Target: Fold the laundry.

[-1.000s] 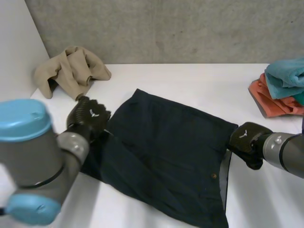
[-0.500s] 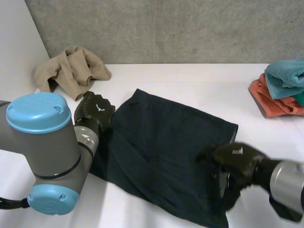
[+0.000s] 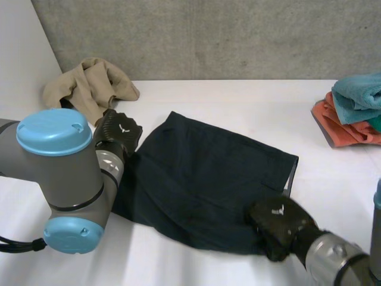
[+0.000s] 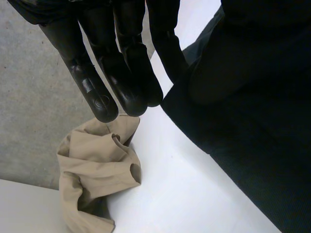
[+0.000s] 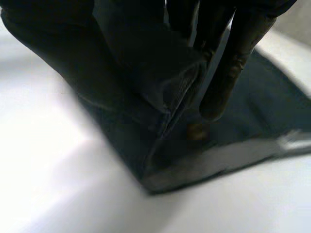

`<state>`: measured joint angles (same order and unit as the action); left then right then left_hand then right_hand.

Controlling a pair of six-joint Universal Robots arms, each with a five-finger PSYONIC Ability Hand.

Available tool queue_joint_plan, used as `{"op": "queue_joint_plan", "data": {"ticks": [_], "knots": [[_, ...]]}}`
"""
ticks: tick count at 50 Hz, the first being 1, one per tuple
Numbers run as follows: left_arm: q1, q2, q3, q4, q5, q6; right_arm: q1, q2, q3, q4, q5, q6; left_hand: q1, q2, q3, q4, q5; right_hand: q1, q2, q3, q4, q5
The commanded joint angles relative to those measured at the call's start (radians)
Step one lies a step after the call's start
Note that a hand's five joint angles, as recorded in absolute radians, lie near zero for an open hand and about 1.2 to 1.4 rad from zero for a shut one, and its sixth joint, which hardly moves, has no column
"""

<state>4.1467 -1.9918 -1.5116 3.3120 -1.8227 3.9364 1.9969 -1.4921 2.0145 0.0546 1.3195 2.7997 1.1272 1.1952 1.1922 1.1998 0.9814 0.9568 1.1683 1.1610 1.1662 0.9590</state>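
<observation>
Navy shorts, a hand at either side.

Head view: the shorts [image 3: 202, 179] lie spread on the table [image 3: 238, 101]; the left hand [image 3: 118, 132] sits at one edge, a tan garment [image 3: 89, 86] just beyond it, and the right hand [image 3: 280, 226] sits on the opposite corner, towels [image 3: 354, 113] well beyond. Left wrist view: the left hand [image 4: 112, 58] meets the shorts [image 4: 252, 145] at their edge; I cannot tell whether it grips them; the tan garment [image 4: 95, 179] lies past the hand. Right wrist view: the right hand [image 5: 233, 53] clamps a doubled fold of the shorts [image 5: 272, 92] between thumb and curled fingers.
</observation>
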Motion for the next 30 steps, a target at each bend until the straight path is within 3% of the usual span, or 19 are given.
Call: {"op": "queue_joint_plan", "data": {"ticks": [1, 5, 14, 26, 30], "knots": [[0.001, -0.087, 0.117, 0.075, 0.003, 0.009, -0.017, 0.094, -0.186, -0.081, 0.024, -0.098, 0.269, 0.201, 0.204, 0.196, 0.240, 0.439, 0.228, 0.235, 0.230, 0.263], [0.000, -0.169, 0.249, 0.152, 0.005, 0.006, -0.020, 0.208, -0.321, -0.073, 0.049, -0.140, 0.269, 0.201, 0.204, 0.196, 0.240, 0.439, 0.228, 0.235, 0.230, 0.263], [-0.003, -0.436, 0.581, 0.236, 0.109, 0.009, -0.059, 0.406, -0.549, -0.076, 0.240, -0.201, 0.269, 0.201, 0.204, 0.196, 0.240, 0.439, 0.228, 0.235, 0.230, 0.263], [-0.011, -0.744, 0.928, 0.235, 0.140, 0.011, -0.081, 0.547, -0.661, -0.196, 0.279, -0.230, 0.269, 0.201, 0.204, 0.196, 0.240, 0.439, 0.228, 0.235, 0.230, 0.263], [-0.014, -0.786, 0.950, 0.235, 0.143, 0.009, -0.079, 0.598, -0.697, -0.202, 0.282, -0.264, 0.252, 0.184, 0.187, 0.179, 0.223, 0.439, 0.228, 0.235, 0.230, 0.263]]}}
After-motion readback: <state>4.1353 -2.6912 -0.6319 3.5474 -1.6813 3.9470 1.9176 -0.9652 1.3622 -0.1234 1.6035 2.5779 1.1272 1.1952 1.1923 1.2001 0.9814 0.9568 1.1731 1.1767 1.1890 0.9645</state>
